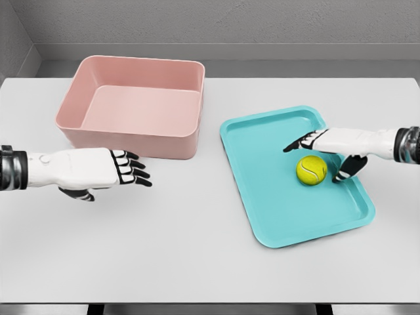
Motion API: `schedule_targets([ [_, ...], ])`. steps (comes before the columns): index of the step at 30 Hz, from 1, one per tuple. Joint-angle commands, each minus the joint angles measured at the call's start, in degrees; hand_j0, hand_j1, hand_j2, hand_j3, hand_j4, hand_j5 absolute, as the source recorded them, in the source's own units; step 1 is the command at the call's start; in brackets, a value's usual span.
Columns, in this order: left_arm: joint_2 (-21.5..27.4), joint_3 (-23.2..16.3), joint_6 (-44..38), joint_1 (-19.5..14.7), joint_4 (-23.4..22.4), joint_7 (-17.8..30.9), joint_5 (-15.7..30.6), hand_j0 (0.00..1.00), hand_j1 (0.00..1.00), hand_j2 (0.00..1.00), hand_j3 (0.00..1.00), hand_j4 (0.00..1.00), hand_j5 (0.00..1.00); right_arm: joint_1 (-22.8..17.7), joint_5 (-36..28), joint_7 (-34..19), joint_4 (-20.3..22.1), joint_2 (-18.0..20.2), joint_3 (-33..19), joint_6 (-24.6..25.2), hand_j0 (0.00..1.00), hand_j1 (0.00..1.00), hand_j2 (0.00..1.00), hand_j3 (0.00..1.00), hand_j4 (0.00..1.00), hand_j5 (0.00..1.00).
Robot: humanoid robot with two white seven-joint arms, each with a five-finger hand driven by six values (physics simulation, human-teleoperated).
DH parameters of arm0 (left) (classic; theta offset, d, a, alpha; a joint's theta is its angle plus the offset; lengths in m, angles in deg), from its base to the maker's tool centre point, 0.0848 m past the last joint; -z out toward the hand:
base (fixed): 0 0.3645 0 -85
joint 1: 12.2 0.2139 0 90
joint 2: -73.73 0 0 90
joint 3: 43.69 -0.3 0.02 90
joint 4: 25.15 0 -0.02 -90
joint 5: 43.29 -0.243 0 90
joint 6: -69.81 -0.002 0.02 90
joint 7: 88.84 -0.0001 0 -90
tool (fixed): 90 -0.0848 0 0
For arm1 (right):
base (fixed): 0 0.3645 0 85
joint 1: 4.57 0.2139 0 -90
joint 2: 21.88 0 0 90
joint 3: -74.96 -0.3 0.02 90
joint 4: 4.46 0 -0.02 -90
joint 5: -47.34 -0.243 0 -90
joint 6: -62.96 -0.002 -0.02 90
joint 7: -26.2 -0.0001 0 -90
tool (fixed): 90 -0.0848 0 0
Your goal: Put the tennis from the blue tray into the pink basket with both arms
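The tennis ball (311,170) sits in the blue tray (262,197), at 3 o'clock from the pink basket (134,134). The right hand (328,146) hovers over it, fingers spread. The left hand (98,169) floats open over bare table (164,249).

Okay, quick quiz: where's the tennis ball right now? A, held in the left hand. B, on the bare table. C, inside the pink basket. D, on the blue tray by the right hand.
D: the tennis ball sits on the blue tray, under the open right hand; the pink basket holds nothing.
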Motion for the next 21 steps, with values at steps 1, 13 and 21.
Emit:
schedule_targets([
  [1,0.1,-1.1,-0.1,-0.1,0.0,1.3,-1.4,1.0,1.0,1.0,1.0,1.0,1.0,0.0,-0.3,-0.6,0.0,-0.2,0.6,1.1,1.0,1.0,1.0,1.0,1.0,1.0],
  [13,1.3,-0.9,-0.1,0.4,0.0,0.8,-1.7,1.0,1.0,1.0,1.0,1.0,1.0,2.1,-0.2,-0.6,-0.5,-1.9,3.4,3.0,1.0,1.0,1.0,1.0,1.0,1.0],
  [21,2.5,-0.4,-0.1,-0.4,0.0,0.7,-1.4,1.0,1.0,1.0,1.0,1.0,1.0,2.5,-0.2,-0.6,-1.7,-2.0,4.6,3.1,0.97,0.97,0.97,0.97,0.97,0.97],
])
